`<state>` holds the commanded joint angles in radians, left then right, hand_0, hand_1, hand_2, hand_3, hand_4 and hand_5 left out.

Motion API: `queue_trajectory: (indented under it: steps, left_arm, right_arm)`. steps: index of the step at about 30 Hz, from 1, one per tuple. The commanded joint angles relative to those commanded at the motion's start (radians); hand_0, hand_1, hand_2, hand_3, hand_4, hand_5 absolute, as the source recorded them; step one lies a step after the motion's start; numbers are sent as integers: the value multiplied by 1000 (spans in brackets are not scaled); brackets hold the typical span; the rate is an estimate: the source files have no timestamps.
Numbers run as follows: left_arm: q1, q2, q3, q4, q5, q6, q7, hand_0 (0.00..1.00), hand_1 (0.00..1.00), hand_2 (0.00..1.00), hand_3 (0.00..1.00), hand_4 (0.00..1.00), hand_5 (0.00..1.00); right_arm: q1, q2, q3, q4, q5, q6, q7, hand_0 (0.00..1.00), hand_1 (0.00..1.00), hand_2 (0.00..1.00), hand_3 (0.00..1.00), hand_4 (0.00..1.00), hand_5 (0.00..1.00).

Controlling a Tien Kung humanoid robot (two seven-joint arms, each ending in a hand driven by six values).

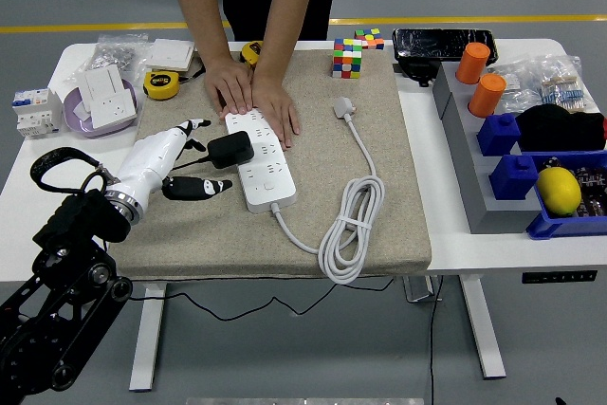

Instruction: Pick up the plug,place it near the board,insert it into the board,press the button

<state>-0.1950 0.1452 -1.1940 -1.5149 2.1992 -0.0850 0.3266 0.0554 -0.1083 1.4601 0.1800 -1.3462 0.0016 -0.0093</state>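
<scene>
My left hand (180, 163) fingers spread, empty, beside black plug (230, 149) resting on power strip (261, 170), person's hands (251, 97) pinning strip.

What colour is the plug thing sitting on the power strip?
The plug is black, on the white power strip. The head view shows it best.

Bright, even overhead light (soft shadows), perhaps slight blur at edges.

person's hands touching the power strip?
Touching. The head view shows both of the person's hands lying flat over the far end of the white power strip, covering it with no gap.
</scene>
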Motion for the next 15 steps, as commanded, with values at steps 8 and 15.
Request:
queue_trajectory:
  steps: [8, 15]
  left_arm:
    - [-38, 12, 67, 29, -8, -30, 11, 193, 64, 148, 873, 597, 45]
    - [-74, 25, 150, 65, -33, -62, 26, 170, 38, 130, 858, 578, 2]
  right_arm:
    - [1, -1, -4, 0, 3, 1, 0, 921, 800, 778, 796, 998, 998]
    - [7, -3, -8, 0, 7, 0, 0, 921, 800, 777, 796, 998, 998]
